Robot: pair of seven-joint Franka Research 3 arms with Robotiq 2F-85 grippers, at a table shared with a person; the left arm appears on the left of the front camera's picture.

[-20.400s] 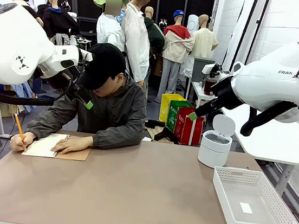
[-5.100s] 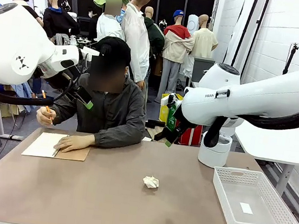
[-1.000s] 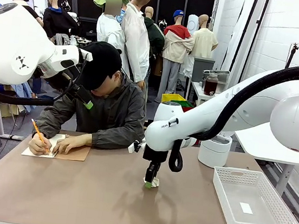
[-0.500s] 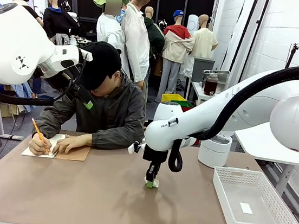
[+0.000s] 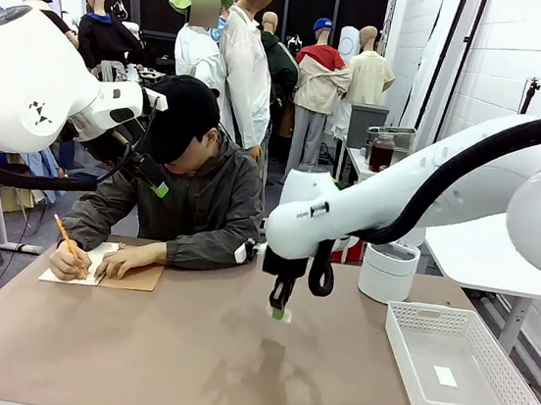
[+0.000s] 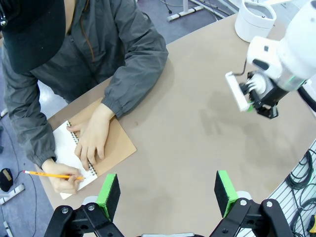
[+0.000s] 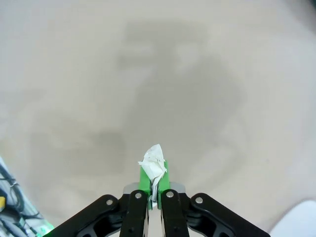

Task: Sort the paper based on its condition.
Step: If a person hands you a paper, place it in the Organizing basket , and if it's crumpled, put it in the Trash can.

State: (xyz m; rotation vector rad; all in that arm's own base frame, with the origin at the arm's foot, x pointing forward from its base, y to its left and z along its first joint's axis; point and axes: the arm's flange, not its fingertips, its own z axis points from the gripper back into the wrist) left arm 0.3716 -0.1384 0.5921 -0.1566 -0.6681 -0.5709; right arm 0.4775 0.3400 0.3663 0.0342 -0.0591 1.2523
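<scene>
The paper [image 7: 153, 161] is a small crumpled white wad pinched between the green pads of my right gripper [image 7: 154, 174]. In the front view the right gripper [image 5: 280, 311] hangs a little above the middle of the brown table [image 5: 182, 360], pointing down, shut on the wad, which barely shows there. My left gripper [image 6: 168, 191] is open and holds nothing, high over the table's near left side. In the front view the left gripper [image 5: 154, 183] is up at the left, in front of the person.
A person at the far left writes with a pencil in a spiral notebook [image 5: 104, 268] with a brown cover [image 6: 116, 148]. A white mesh basket [image 5: 513, 395] stands at the right. A white lidded bin [image 5: 388, 268] is behind it.
My right gripper has shut on the crumpled paper and lifted it off the table. The left arm has not moved.
</scene>
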